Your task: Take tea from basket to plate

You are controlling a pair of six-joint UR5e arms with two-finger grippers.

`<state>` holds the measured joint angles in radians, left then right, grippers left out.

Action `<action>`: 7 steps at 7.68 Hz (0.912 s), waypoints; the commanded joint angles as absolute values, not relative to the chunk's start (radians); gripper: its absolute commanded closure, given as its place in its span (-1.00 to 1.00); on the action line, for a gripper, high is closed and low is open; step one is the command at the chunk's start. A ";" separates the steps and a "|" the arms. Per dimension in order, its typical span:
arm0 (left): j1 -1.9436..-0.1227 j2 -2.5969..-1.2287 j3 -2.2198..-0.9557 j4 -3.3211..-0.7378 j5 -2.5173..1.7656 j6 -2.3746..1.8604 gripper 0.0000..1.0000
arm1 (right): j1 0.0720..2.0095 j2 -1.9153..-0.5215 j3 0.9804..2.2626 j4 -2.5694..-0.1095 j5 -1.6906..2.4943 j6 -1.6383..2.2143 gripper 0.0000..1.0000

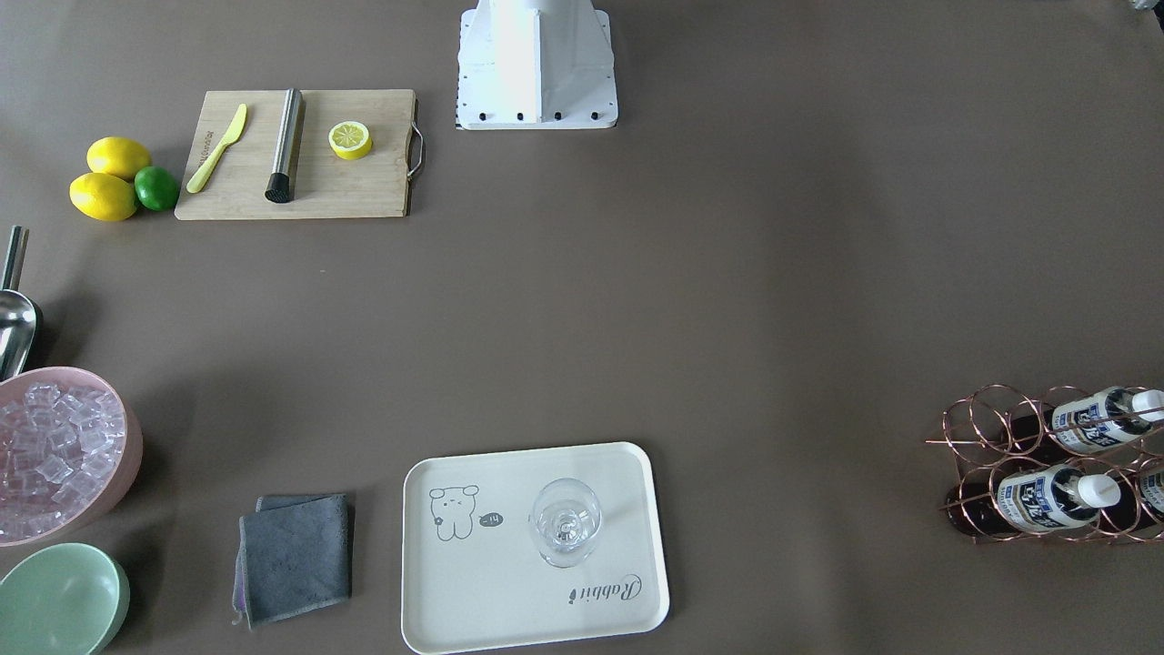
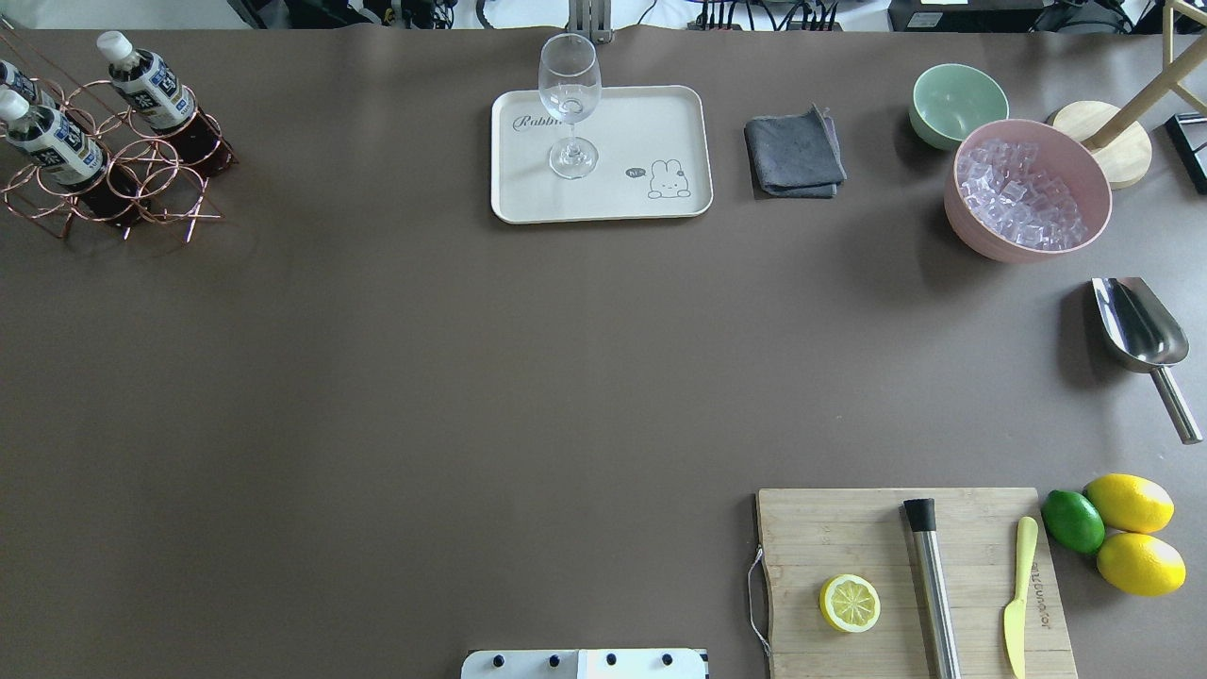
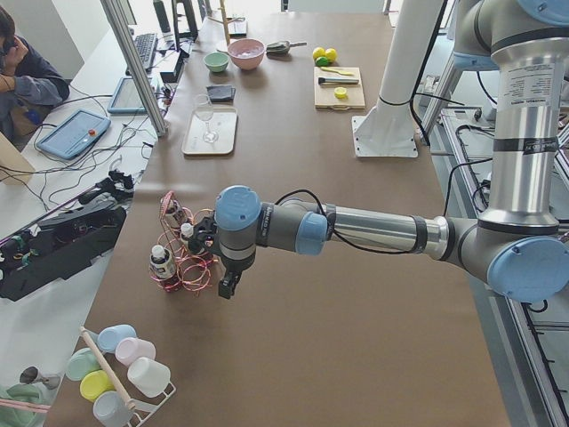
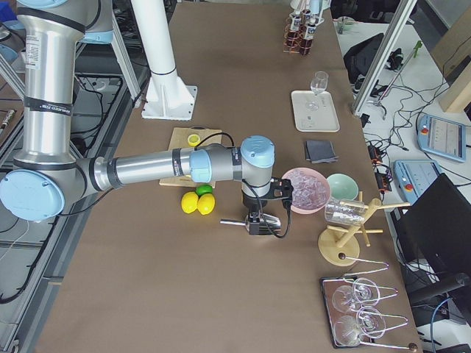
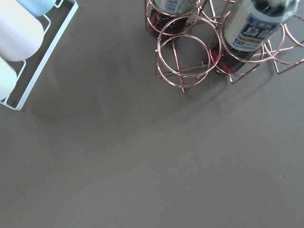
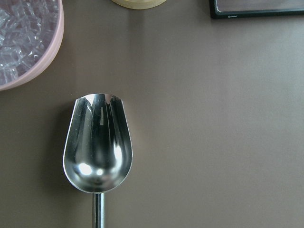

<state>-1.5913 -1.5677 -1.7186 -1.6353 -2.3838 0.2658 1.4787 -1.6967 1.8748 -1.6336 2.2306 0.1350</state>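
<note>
Three tea bottles lie in the copper wire basket (image 2: 141,179) at the far left; two show fully (image 2: 151,80) (image 2: 52,141). The basket also shows in the front view (image 1: 1000,428) and the left wrist view (image 5: 185,61), with a tea bottle (image 5: 256,28) in a cell. The cream plate (image 2: 660,123) holds a clear stemmed glass (image 2: 569,94). My left gripper (image 3: 228,286) hangs beside the basket, seen only in the exterior left view. My right gripper (image 4: 255,224) hovers over the metal scoop (image 6: 97,147). Both are open.
A grey cloth (image 2: 794,151), green bowl (image 2: 957,99) and pink bowl of ice (image 2: 971,226) lie right of the plate. A cutting board (image 2: 849,528) with lemon half, muddler and knife sits near right, with lemons and a lime beside it. A cup rack (image 5: 28,57) stands near the basket.
</note>
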 commanded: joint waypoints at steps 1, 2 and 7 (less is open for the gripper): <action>-1.565 -1.682 -1.726 -1.597 -2.379 0.545 -0.93 | 1.479 -1.697 1.876 -1.632 2.230 0.135 -1.00; -1.563 -1.750 -1.720 -1.594 -2.378 0.699 -0.93 | 1.479 -1.697 1.876 -1.632 2.230 0.135 -1.00; -1.542 -2.136 -1.427 -1.429 -2.385 1.243 -0.94 | 1.479 -1.697 1.879 -1.634 2.230 0.135 -1.00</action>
<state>-1.5498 -1.9782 -1.5666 -1.5362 -2.3834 1.0532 1.4788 -1.6966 1.8786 -1.6322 2.2304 0.1350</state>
